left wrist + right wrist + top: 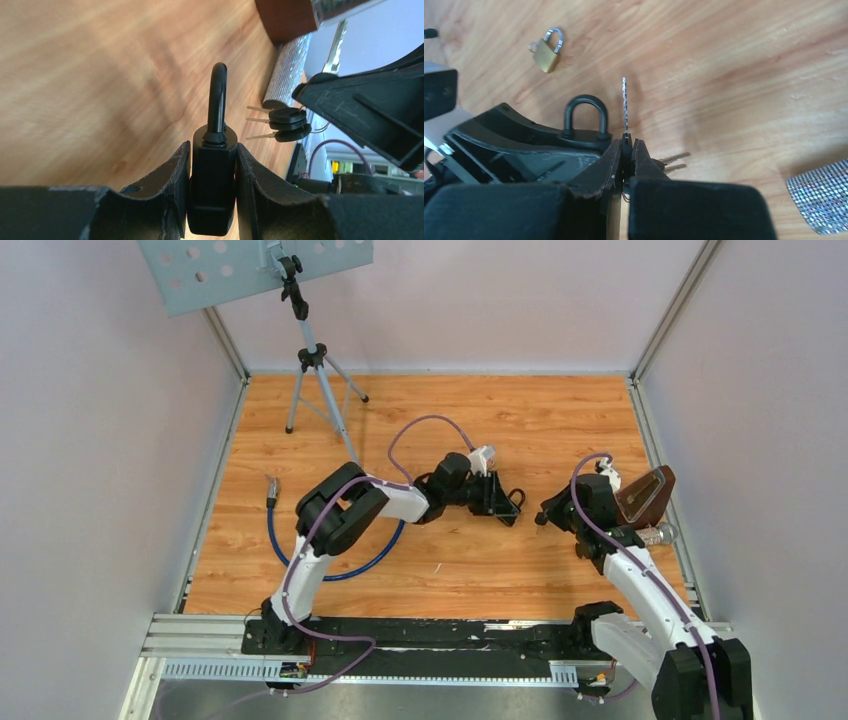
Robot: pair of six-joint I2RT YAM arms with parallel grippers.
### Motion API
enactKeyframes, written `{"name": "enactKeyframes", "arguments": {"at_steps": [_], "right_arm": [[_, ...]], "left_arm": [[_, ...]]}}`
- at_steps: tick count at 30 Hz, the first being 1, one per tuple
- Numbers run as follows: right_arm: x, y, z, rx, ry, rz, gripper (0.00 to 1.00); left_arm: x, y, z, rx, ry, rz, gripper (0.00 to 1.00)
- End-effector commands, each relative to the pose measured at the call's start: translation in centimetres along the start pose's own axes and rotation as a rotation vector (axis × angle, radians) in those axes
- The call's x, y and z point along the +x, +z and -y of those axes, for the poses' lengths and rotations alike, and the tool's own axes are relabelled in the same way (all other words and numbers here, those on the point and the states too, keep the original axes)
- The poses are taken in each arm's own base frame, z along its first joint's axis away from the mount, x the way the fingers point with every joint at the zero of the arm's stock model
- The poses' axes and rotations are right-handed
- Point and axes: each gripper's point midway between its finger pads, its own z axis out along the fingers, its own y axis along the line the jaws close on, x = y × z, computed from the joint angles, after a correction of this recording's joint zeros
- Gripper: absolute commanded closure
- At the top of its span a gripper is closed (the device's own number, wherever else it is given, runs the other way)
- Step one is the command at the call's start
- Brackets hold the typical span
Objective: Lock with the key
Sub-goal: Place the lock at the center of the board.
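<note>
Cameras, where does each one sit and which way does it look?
Top external: high behind the bases, looking down at the wooden table; left arm and right arm show.
Left wrist: on the left arm, looking along the left gripper clamping a black padlock.
Right wrist: on the right arm, looking along the right gripper pinching a key.
Shared: both wrist views show the black padlock and spare keys.

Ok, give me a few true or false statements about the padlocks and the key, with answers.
The left hand grips the black padlock. True.
The right hand is empty. False: it pinches a key.
The brass padlock lies on the table, away from both hands. True.
The key sits inside the black padlock. False: its blade points into open air, beside the shackle.
</note>
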Motion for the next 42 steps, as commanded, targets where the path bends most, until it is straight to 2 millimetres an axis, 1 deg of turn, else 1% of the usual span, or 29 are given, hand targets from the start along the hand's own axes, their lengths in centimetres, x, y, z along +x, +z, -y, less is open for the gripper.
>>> {"name": "enactKeyframes", "arguments": {"at_steps": [1,2,3,5,8,9,10,13,16,17,19,22,23,26,27,28,30,31,32,33,34,35,36,37,38,39,40,41,42], "right_arm": [[0.6,0.4,1.4,0.034,0.036,-0.014,1.0],[0.8,0.6,1.7,0.044,0.041,-0.016,1.0],[0.9,0.7,2.0,0.053,0.05,-0.016,0.99],[1.0,0.9,2.3,0.062,0.065,-0.012,0.98],[1.1,1.3,2.9,0.086,0.078,-0.011,0.97],[1.2,1.5,3.1,0.097,0.083,-0.012,0.97],[1.3,1.6,3.3,0.106,0.085,-0.016,0.97],[1.5,2.2,4.1,0.142,0.099,-0.023,0.95],[1.8,2.7,4.7,0.172,0.114,-0.038,0.93],[2.0,2.9,4.9,0.181,0.117,-0.045,0.92],[2.2,3.1,5.2,0.197,0.124,-0.05,0.9],[2.5,3.4,5.3,0.206,0.133,-0.062,0.86],[2.7,3.4,5.4,0.211,0.135,-0.069,0.86],[3.1,3.5,5.7,0.22,0.143,-0.082,0.83],[3.2,3.5,5.7,0.222,0.142,-0.087,0.8],[3.1,3.4,5.7,0.221,0.141,-0.086,0.75],[2.7,3.1,5.5,0.215,0.136,-0.072,0.67],[2.4,2.9,5.3,0.208,0.134,-0.063,0.64],[1.9,2.7,5.0,0.199,0.131,-0.048,0.62],[1.4,2.5,4.7,0.191,0.127,-0.034,0.58],[1.0,2.2,4.5,0.189,0.122,-0.022,0.55],[0.4,1.9,4.3,0.185,0.118,-0.005,0.52],[0.0,1.7,4.0,0.181,0.112,0.01,0.49],[-0.6,1.5,3.8,0.174,0.106,0.026,0.45],[-1.0,1.2,3.5,0.165,0.094,0.039,0.42],[-1.4,1.0,3.3,0.16,0.088,0.051,0.39],[-1.7,0.8,3.0,0.149,0.083,0.06,0.38],[-1.9,0.7,2.6,0.13,0.077,0.058,0.37],[-2.0,0.5,1.9,0.104,0.068,0.053,0.37]], "left_arm": [[-0.5,2.3,6.0,0.209,0.065,0.042,1.0],[0.3,2.9,5.3,0.201,0.054,0.027,1.0],[0.6,3.3,5.7,0.211,0.056,0.02,1.0],[1.2,4.1,5.3,0.207,0.045,0.007,0.97],[1.6,4.8,4.7,0.19,0.041,0.01,0.86],[1.5,5.0,4.5,0.182,0.041,0.017,0.84],[1.4,5.3,4.3,0.172,0.043,0.016,0.77],[1.4,5.8,3.2,0.122,0.052,0.015,0.66],[1.5,5.7,2.2,0.06,0.078,0.008,0.53],[1.1,5.5,2.2,0.045,0.102,0.023,0.47],[0.7,5.1,1.9,0.003,0.136,0.03,0.39],[0.0,4.4,1.4,-0.061,0.173,0.042,0.33],[-0.4,4.2,1.7,-0.064,0.199,0.049,0.31],[-1.1,3.6,1.6,-0.111,0.226,0.065,0.3],[-1.6,3.3,1.9,-0.118,0.243,0.078,0.29],[-1.7,3.0,1.6,-0.141,0.249,0.086,0.29],[-2.7,2.0,2.4,-0.158,0.275,0.121,0.27],[-2.9,1.7,2.2,-0.173,0.287,0.125,0.26],[-3.8,1.1,2.9,-0.181,0.311,0.152,0.25],[-3.7,0.7,2.8,-0.197,0.318,0.15,0.25],[-4.7,0.0,3.6,-0.206,0.344,0.177,0.24],[-4.7,-0.5,3.5,-0.225,0.351,0.176,0.23],[-5.7,-1.4,4.3,-0.234,0.376,0.206,0.22],[-5.8,-2.0,4.1,-0.262,0.385,0.212,0.22],[-6.6,-2.9,5.0,-0.262,0.412,0.232,0.19],[-6.6,-3.5,4.6,-0.293,0.417,0.234,0.16],[-7.5,-4.7,5.6,-0.298,0.439,0.265,0.11],[-7.6,-5.5,5.1,-0.336,0.446,0.275,0.09],[-8.3,-6.8,6.1,-0.338,0.467,0.305,0.04]]}}
